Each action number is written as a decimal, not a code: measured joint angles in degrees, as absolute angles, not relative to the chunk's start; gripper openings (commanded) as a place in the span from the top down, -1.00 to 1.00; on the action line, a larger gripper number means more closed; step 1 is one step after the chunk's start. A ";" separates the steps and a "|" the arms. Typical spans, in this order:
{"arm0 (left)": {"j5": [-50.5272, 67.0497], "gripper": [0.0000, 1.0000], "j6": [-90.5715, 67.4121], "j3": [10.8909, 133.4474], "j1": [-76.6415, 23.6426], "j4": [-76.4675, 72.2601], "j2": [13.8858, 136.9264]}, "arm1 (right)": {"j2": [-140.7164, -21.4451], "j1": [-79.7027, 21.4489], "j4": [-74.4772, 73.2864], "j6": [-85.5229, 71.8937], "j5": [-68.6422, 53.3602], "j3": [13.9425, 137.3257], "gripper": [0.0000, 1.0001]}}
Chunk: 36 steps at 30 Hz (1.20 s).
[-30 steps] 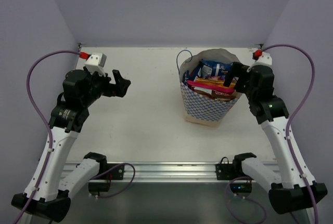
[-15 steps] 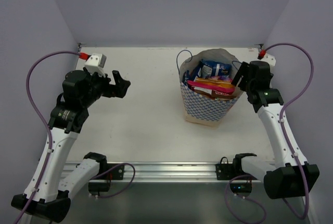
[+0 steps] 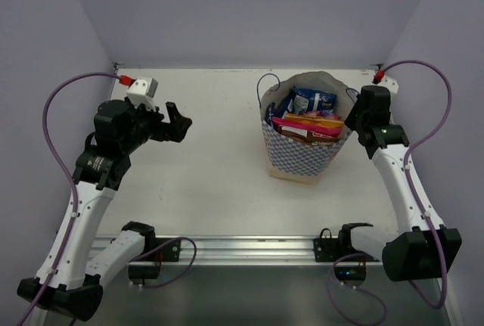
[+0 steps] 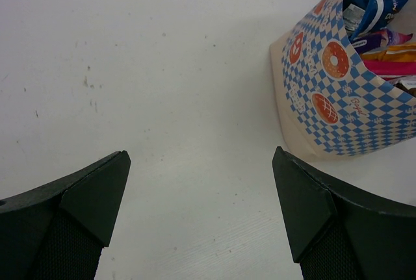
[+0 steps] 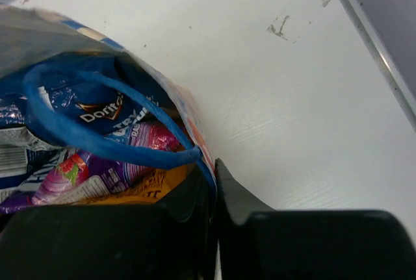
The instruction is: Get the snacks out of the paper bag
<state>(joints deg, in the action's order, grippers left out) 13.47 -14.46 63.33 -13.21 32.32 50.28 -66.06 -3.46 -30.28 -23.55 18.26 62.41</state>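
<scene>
The paper bag [image 3: 299, 156], white with blue checks and orange marks, stands upright at the right middle of the table. Snacks fill it: a blue packet [image 3: 310, 100] at the back and a pink-red one [image 3: 301, 127] across the front. My right gripper [image 3: 349, 123] is at the bag's right rim. In the right wrist view this gripper [image 5: 213, 166] is shut on the bag's wall [image 5: 188, 114], one finger inside and one outside, by the blue cord handle [image 5: 110, 150]. Blue [image 5: 97, 108], pink-purple [image 5: 97, 169] and orange-yellow [image 5: 140, 189] packets lie just inside. My left gripper [image 3: 178, 122] hangs open and empty, far left of the bag [image 4: 338, 98].
The table's back edge meets the lilac wall behind the bag, and a metal rail [image 5: 370, 39] runs along the right edge close to my right arm. A second cord handle [image 3: 261, 88] sticks out at the bag's back left. Bare white tabletop [image 4: 195, 98] lies under the left gripper [image 4: 198, 156].
My right gripper has gone from open above the snacks to shut on the bag's right rim, shifting a little right. The left arm has hardly moved.
</scene>
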 measured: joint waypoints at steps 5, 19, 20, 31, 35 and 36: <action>14.37 -1.00 -14.41 64.07 -13.21 32.34 51.83 | -68.07 -3.46 -30.81 -18.96 14.79 65.84 1.00; 21.04 -1.00 -13.56 74.61 -14.72 31.03 61.34 | -75.33 -9.41 -28.25 14.52 0.32 80.03 1.00; 20.93 -1.00 -13.28 75.31 -16.05 30.72 62.02 | -75.33 -9.91 -26.98 16.88 -0.54 79.66 1.00; 8.91 -1.00 -12.86 77.01 -43.22 24.84 72.47 | -70.65 -14.35 -14.96 27.99 -9.63 68.93 1.00; 2.72 -0.83 -13.21 79.77 -50.78 23.18 78.26 | -69.28 -15.00 -14.50 29.26 -9.37 68.73 1.00; 1.41 -0.76 -13.54 80.42 -52.31 22.87 79.22 | -68.97 -15.16 -14.39 29.45 -8.93 68.71 1.00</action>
<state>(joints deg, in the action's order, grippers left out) 1.41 -13.54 80.42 -52.31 22.87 79.22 -68.97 -15.16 -14.39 29.45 -8.93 68.71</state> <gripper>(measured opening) 0.935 0.017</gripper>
